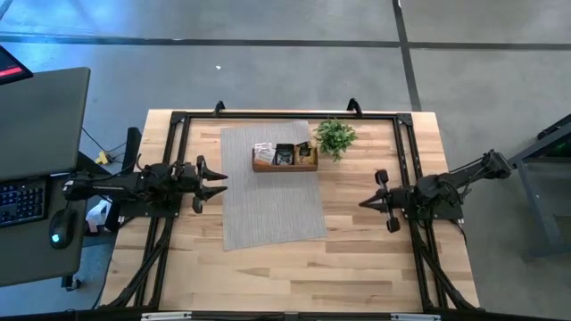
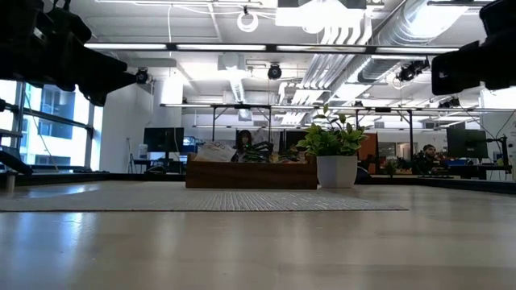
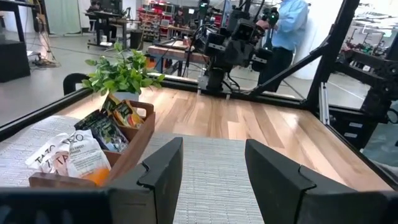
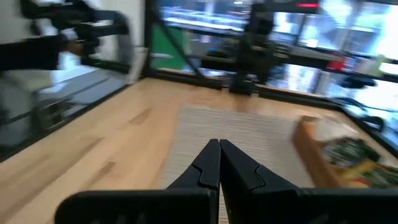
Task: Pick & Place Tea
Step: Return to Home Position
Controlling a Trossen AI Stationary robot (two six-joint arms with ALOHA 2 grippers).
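Upper centre of the high view: a brown wooden organizer tray (image 1: 285, 168) sits on the far edge of a grey ribbed rectangular mat (image 1: 268, 209), with a small green potted plant (image 1: 335, 136) just beside its right end. The small flat square tea sachets (image 1: 284, 153) lie inside the tray: white with orange print in the left section, black in the middle, orange-tinted at right. Middle left, the left gripper (image 1: 219, 184) is at the mat's left edge, fingers apart, nothing between. Middle right, the right gripper (image 1: 364, 203) is over the bare light wooden table (image 1: 357, 259), fingers pressed together, empty.
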